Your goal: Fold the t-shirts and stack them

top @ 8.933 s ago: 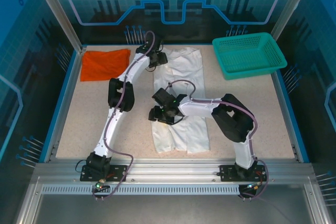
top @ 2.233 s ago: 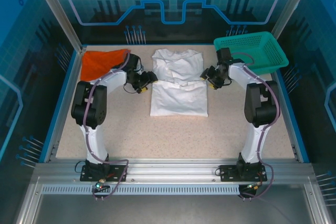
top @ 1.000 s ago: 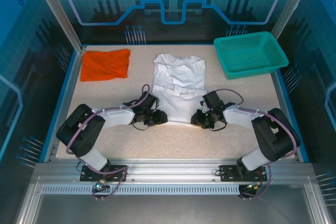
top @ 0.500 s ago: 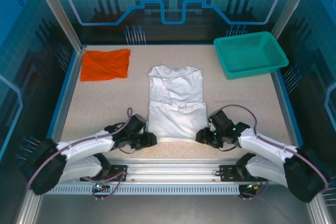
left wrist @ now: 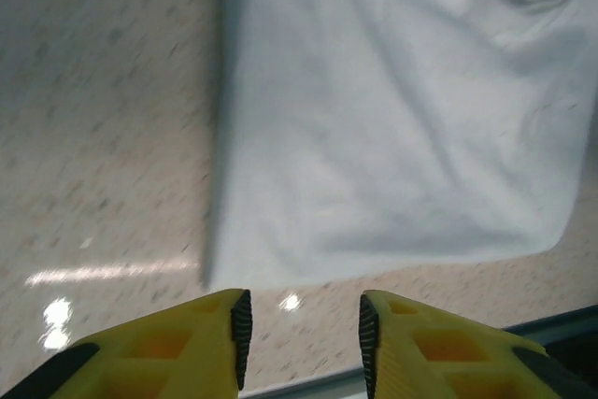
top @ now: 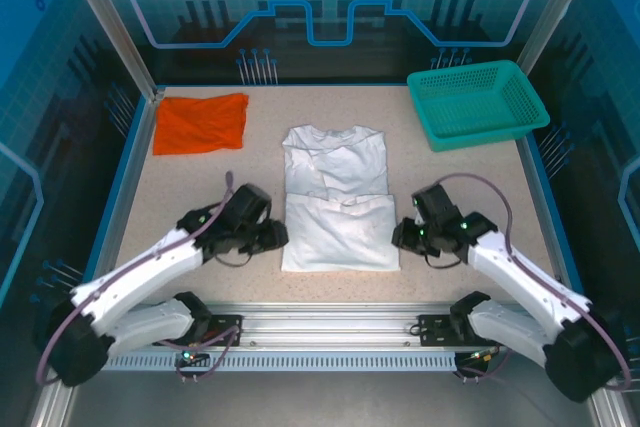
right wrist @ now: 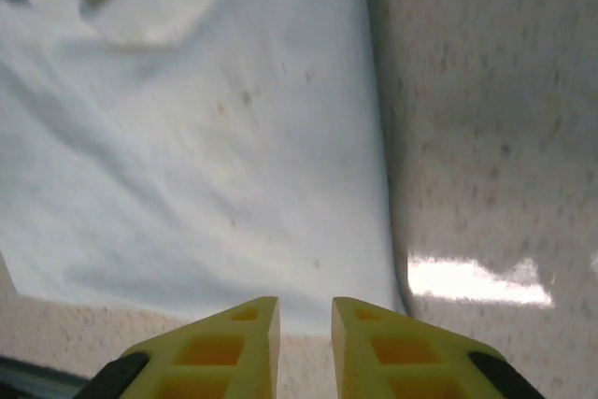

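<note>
The white t-shirt [top: 337, 202] lies folded flat in the middle of the table, its lower half doubled over. It is seen close up in the left wrist view [left wrist: 392, 119] and the right wrist view [right wrist: 206, 137]. The orange-red t-shirt [top: 201, 123] lies folded at the far left. My left gripper [top: 276, 237] hangs just off the white shirt's left edge, open and empty [left wrist: 304, 338]. My right gripper [top: 399, 237] hangs just off its right edge, jaws a narrow gap apart with nothing between them [right wrist: 306, 343].
A teal mesh basket [top: 476, 104] stands at the far right corner. A blue rim [top: 125, 187] bounds the speckled table [top: 470, 187]. The metal rail [top: 330, 322] runs along the near edge, close below the shirt's hem.
Both grippers have drawn back from the shirt's near corners, outward and a little farther up the table. The white shirt stays flat where it lay half a second ago.
</note>
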Available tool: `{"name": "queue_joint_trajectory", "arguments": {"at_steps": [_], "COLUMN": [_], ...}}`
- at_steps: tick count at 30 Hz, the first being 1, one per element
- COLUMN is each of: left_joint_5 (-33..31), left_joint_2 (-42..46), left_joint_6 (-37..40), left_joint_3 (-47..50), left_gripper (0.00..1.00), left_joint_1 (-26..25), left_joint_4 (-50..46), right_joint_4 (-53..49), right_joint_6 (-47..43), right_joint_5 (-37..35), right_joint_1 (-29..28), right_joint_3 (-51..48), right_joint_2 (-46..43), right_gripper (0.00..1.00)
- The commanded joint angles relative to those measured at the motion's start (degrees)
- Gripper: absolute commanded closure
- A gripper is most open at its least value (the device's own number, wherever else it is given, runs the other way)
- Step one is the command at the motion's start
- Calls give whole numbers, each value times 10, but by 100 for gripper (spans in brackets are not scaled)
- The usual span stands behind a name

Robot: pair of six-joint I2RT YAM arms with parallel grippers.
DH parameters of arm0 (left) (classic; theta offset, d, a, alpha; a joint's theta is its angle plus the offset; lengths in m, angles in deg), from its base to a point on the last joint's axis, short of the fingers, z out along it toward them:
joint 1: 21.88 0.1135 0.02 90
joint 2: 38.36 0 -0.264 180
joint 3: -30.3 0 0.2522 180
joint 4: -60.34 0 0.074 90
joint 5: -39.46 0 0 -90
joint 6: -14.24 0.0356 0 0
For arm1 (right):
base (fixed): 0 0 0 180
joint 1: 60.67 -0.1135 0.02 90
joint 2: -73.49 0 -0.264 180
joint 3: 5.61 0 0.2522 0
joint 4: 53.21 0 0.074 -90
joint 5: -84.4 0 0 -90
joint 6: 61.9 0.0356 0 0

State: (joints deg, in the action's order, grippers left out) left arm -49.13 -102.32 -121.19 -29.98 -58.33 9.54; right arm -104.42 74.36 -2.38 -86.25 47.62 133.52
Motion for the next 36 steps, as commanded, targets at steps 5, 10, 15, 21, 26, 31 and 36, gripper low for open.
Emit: {"name": "queue_joint_trajectory", "arguments": {"at_steps": [5,10,15,21,26,31,36], "left_joint_5": [95,107,79,16,14,13,102], "left_joint_2": [-246,-346,-398,-405,-371,-269,-159], "left_joint_6": [108,130,128,116,103,95,94], "left_joint_3": [-115,-135,-134,-118,-111,-122,-62], "left_gripper": [71,72,73,71,64,40,36], "left_joint_1": [83,123,151,159,159,159,158], "left_joint_4": [139,186,176,133,123,70,43], "right_joint_4": [79,109,114,114,118,142,128], "right_joint_6": [-81,-75,-47,-44,-47,-37,-36], "right_joint_5": [76,105,93,118,131,166,153], "right_joint_1": [81,89,115,146,149,147,133], "right_joint_3": [134,191,203,190,189,157,48], "right_joint_2": [248,366,430,466,435,331,178], "right_gripper": [93,94,94,91,77,48,39]}}
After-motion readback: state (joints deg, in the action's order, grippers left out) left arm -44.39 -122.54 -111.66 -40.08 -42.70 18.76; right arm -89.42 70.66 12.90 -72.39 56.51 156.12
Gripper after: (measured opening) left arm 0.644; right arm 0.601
